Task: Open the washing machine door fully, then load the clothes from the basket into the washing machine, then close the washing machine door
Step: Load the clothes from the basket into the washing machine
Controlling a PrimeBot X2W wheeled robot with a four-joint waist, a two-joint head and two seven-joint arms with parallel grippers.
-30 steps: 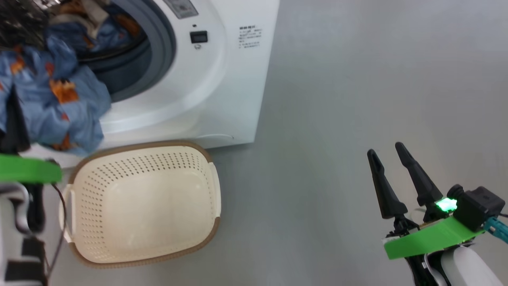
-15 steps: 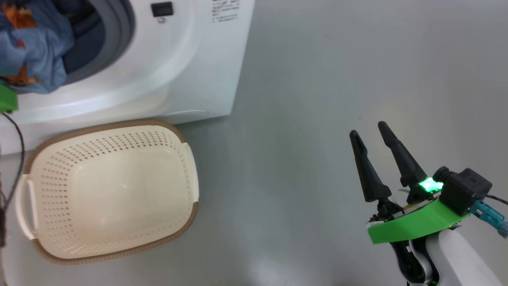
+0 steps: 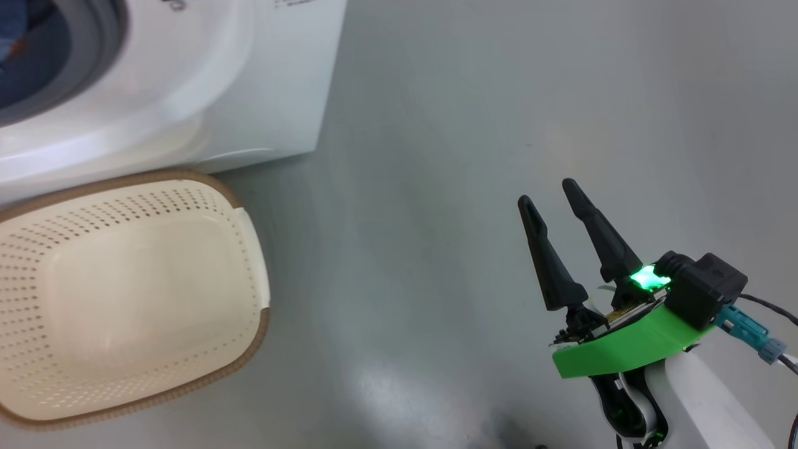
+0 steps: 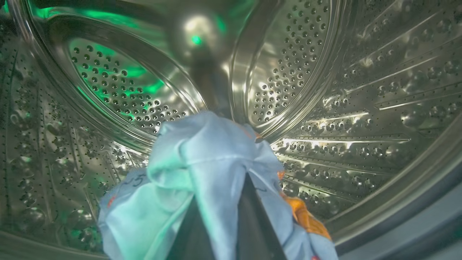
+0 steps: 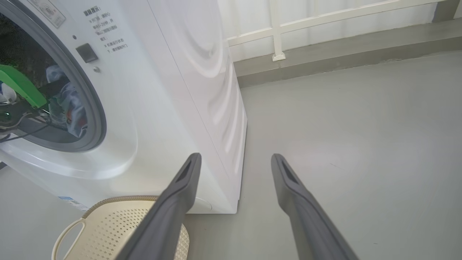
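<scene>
Cloth sits pinched between the two fingers of the left gripper, which is clamped shut on the clothes; the light blue bundle with orange print bulges above and to both sides of the jaws. Ahead of those jaws and all around them curves the steel drum, and a raised rib of the drum stands straight beyond the bundle. The right gripper hangs over the grey floor with its jaws spread wide and holding nothing. To the left of these jaws stands the washing machine, its near corner just off the left finger; its grey gasket rings the opening, where the other arm's green bracket reaches in. The basket lies low to the left of the open jaws, close against the machine's front. Far ahead of them runs a white railing.
</scene>
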